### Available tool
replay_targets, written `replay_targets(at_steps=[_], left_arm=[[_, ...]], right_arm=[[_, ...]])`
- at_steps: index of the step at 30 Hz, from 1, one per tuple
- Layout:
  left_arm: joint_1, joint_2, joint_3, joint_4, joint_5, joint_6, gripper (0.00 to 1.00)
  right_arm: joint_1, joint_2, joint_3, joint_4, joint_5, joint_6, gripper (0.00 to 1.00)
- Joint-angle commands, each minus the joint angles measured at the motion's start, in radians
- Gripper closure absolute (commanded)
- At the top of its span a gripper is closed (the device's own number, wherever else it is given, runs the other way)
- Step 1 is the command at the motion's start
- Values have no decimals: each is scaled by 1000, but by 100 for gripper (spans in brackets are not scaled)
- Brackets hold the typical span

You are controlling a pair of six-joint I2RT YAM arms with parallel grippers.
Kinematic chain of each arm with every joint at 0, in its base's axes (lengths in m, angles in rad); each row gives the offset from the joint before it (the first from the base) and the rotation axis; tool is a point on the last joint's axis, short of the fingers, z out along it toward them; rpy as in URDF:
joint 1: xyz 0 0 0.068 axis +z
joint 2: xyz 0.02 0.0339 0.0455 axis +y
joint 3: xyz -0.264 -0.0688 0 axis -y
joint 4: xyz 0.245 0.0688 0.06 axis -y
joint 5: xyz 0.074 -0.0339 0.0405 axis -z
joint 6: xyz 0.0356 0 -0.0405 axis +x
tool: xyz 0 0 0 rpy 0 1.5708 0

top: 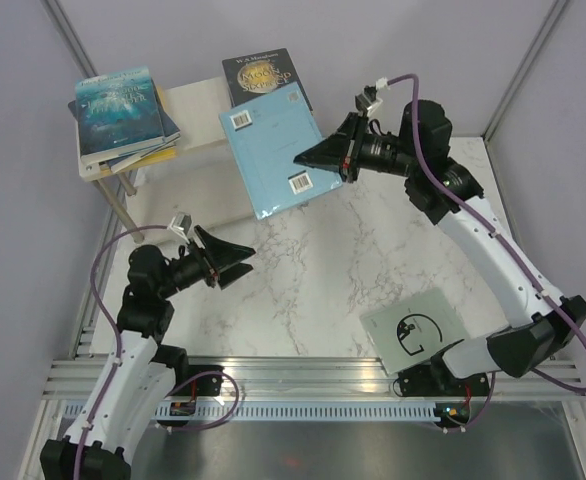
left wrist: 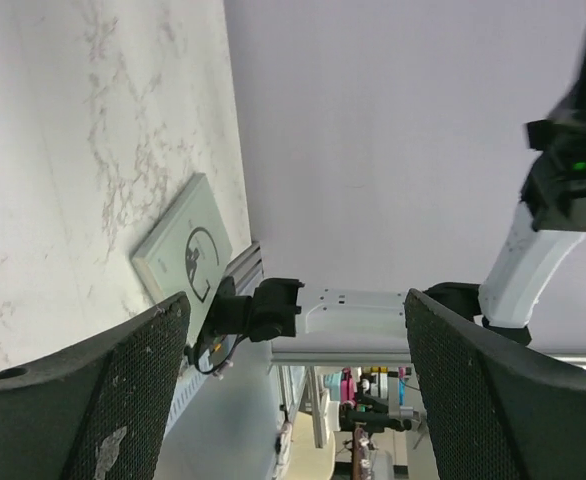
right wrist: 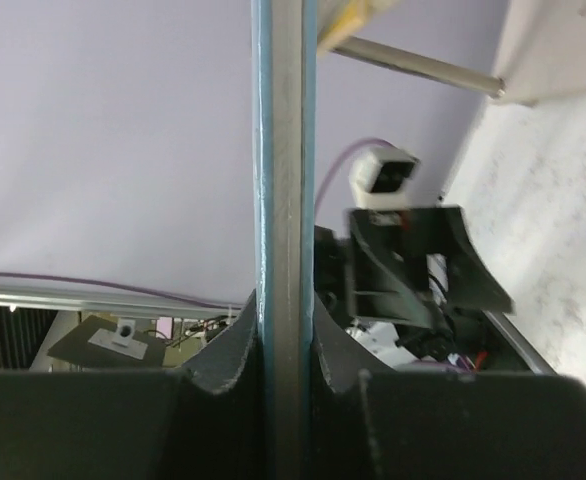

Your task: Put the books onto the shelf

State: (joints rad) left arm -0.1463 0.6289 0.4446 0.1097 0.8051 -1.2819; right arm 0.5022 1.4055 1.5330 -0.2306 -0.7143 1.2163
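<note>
One thin light-blue paperback book (top: 268, 160) is pinched in the right claw (top: 311, 160), in front of the right end of the pale wooden shelf (top: 198, 105), best slid on flat; the left claw (top: 235, 262) gapes wide, empty.

You can read "MOON" and "SIXPENCE" on the black paperback (top: 261, 75), a black "G" on the pale grey book (top: 413, 325), and barcode labels on the light-blue book (top: 273, 155).

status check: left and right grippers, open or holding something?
Left gripper: jaws open, holding nothing.
Right gripper: jaws closed on the edge of the light blue book.
</note>
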Motion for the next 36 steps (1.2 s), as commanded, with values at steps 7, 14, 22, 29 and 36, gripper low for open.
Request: replay_targets(at_steps=[7,14,22,29,36], left_arm=[[7,-121,-52,-179,-38,50,12],[7,-103,-24,-194,-49,66,14],[8,-49,29,-211,-47,107,15],[8,14,52,-212,-40,145,15],[7,64,82,-214,-32,173,16]], right_arm=[[-100,249,449,91,-36,120,100],[-106,617,938,-3,-5,181,100],[-136,767,994,7,13,192,93],[-168,787,980,7,-22,181,37],[-214,731,871,-68,-73,85,2]])
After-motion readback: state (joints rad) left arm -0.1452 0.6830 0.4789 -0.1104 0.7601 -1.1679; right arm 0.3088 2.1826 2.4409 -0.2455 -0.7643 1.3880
